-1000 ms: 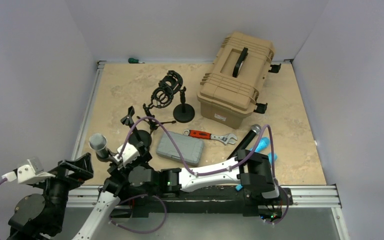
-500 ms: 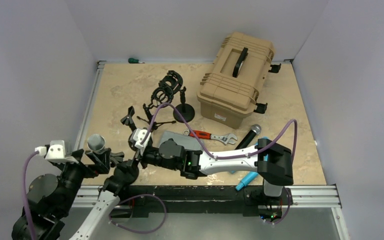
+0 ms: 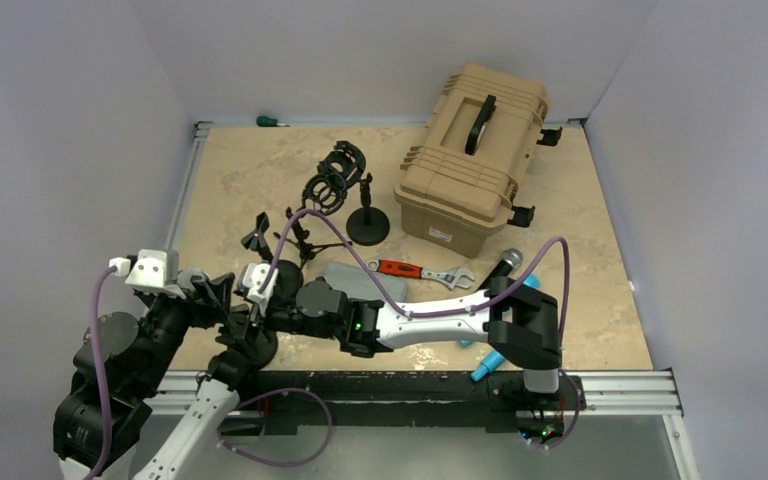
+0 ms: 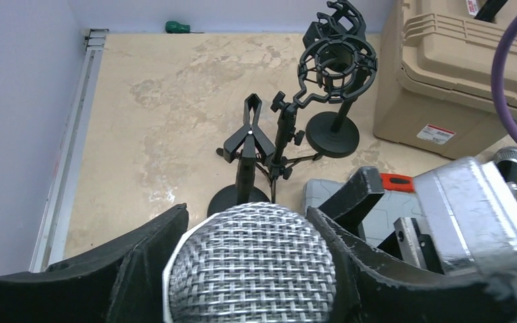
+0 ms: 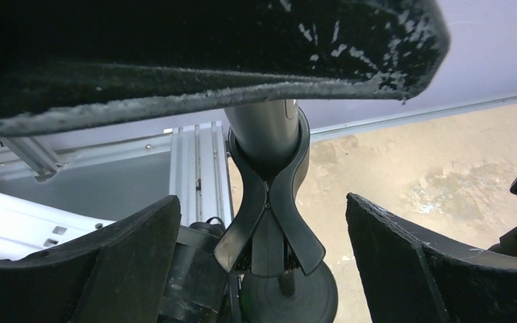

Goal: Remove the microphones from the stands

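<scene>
- At the far left, close to the near edge of the table (image 3: 220, 190), my left gripper (image 4: 248, 222) is clamped on the microphone (image 4: 252, 269). In the left wrist view its fingers (image 4: 141, 269) press against either side of the silver mesh head.
- The microphone stands upright at the near left corner, head up. Its grey body sits in the spring clip of the stand (image 5: 272, 229), so it is not out of the clip.
- Just right of the stand, my right gripper (image 5: 262, 202) is spread wide, one finger on each side of the clip. As far as I can see it touches neither the clip nor the microphone.
- A dark blurred shape fills the top of the right wrist view, and it is a finger of my left gripper.
- Further back stands a spare clip stand (image 4: 249, 145), with a small tripod stand (image 4: 283, 134) just beside it on the right.
- A green-handled screwdriver (image 3: 268, 121) lies at the far edge of the table.
- A black shock mount (image 4: 336, 64) sits on its own round-based post, right of the tripod stand.
- A grey case (image 4: 323, 192) lies flat near the middle, partly hidden in the top view.
- A red-handled wrench (image 3: 420, 271) lies just right of the grey case.
- A tan toolbox (image 3: 475, 150) with its lid shut fills the far right of the table.
- A second microphone (image 3: 495, 272), a black one, lies in front of the toolbox.
- A blue tube (image 3: 500, 355) lies beside the second microphone, nearer the front edge.
</scene>
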You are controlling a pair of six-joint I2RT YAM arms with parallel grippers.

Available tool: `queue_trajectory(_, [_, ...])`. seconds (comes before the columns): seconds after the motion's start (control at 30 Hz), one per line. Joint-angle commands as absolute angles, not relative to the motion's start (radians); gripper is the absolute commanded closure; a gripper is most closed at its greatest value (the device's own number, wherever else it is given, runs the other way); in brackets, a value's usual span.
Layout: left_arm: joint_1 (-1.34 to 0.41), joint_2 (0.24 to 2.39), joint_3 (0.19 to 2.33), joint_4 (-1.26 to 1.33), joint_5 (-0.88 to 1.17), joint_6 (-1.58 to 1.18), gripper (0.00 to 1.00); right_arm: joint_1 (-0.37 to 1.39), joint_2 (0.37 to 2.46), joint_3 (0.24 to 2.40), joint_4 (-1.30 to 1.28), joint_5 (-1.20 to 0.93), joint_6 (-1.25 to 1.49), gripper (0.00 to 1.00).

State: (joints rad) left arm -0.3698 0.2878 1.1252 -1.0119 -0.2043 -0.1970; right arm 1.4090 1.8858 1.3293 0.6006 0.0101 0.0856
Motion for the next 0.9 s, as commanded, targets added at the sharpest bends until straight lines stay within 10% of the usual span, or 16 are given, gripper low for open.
queue_trajectory(0.0, [-0.374, 0.280, 1.110, -0.935, -0.170, -0.164, 0.41, 1.413, 1.901, 1.394, 0.601, 0.050, 0.087, 0.11])
queue_trajectory(0.5, [-0.374, 0.278, 1.096, -0.941, -0.148, -0.143, 0.75, 1.425, 1.922, 1.382, 0.590, 0.103, 0.063, 0.19])
queue_trajectory(0.67, [-0.374, 0.281, 1.095, -0.942, -0.140, -0.138, 0.81, 1.425, 1.919, 1.377, 0.588, 0.101, 0.056, 0.44])
queue_trajectory(0.8, [-0.374, 0.282, 1.104, -0.950, -0.144, -0.131, 0.88, 1.424, 1.911, 1.355, 0.604, 0.112, 0.050, 1.00])
queue_trajectory(0.87, [-0.374, 0.283, 1.108, -0.952, -0.148, -0.129, 0.94, 1.424, 1.909, 1.349, 0.610, 0.116, 0.046, 1.00])
